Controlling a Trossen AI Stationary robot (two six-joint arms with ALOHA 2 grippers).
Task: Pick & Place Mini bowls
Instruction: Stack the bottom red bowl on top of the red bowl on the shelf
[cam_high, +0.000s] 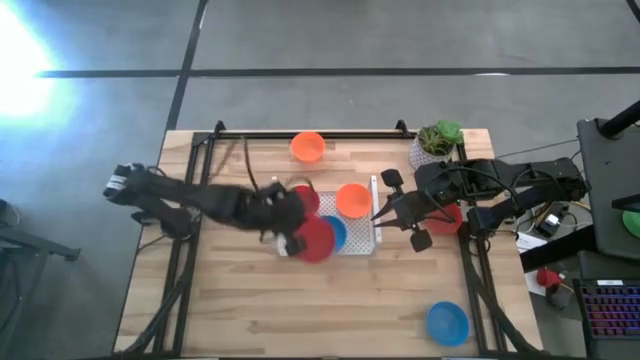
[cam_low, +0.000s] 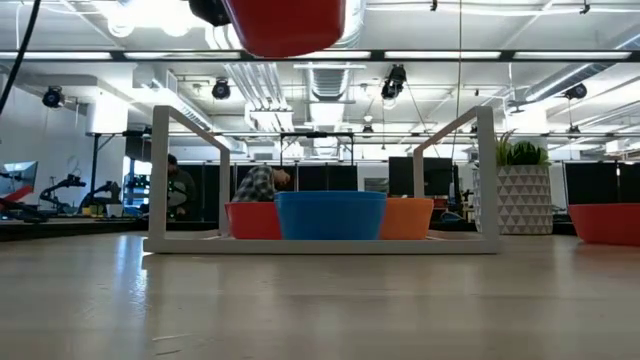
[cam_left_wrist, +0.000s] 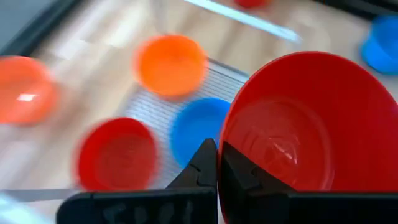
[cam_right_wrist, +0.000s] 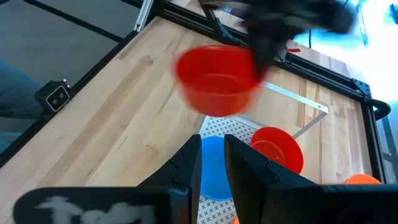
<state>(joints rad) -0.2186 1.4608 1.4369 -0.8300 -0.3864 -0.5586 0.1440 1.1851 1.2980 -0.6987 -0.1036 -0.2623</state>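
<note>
Red plastic mini bowl (cam_high: 316, 240) rides pinched by its rim in our left gripper (cam_left_wrist: 217, 163); light, stiff, likely slippery.

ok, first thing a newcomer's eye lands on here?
The red bowl held in the air by the left gripper, shut on its rim, above the white tray at table centre. Next, the colour cluster in that tray: a red bowl, a blue bowl and an orange bowl. The right gripper hangs close by, over the tray.
</note>
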